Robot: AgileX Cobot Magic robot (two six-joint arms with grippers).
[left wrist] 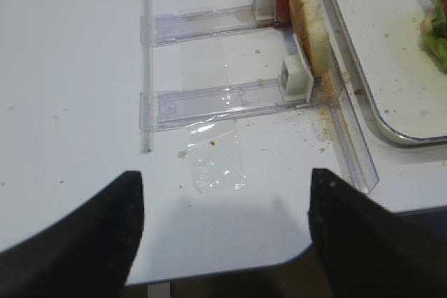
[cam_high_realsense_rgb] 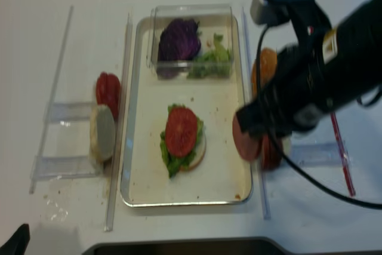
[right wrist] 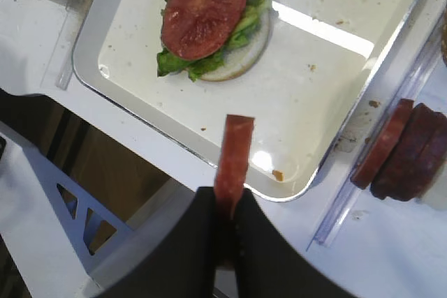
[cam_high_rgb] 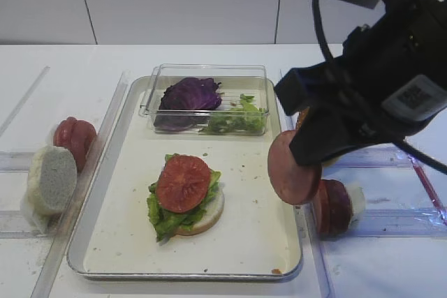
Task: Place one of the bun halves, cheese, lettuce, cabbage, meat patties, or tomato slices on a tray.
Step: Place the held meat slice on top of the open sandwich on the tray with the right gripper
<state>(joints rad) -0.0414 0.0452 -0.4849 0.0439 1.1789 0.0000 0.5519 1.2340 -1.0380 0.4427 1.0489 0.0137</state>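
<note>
the right end effector (right wrist: 227, 225) is clamped on one meat patty (cam_high_rgb: 292, 169) held on edge at the right rim of the tray (cam_high_rgb: 126, 242), mid-right of the frame, while the left end effector (left wrist: 223, 232) hangs with its jaws spread over the worktop (left wrist: 70, 68) at lower left. i judge the thin edge grip risky: the disc could twist or slip out before it reaches the tomato slice (cam_high_rgb: 183, 183) on the stack and land on the rim. i count one held patty, roughly three in the right rack (right wrist: 412, 151), one stacked tomato slice on lettuce (cam_high_rgb: 162, 215) and a bun half (cam_high_rgb: 208, 215), another bun half (cam_high_rgb: 50, 179) at left, and one clear box (cam_high_rgb: 209, 75) with cabbage (cam_high_rgb: 190, 95).
</note>
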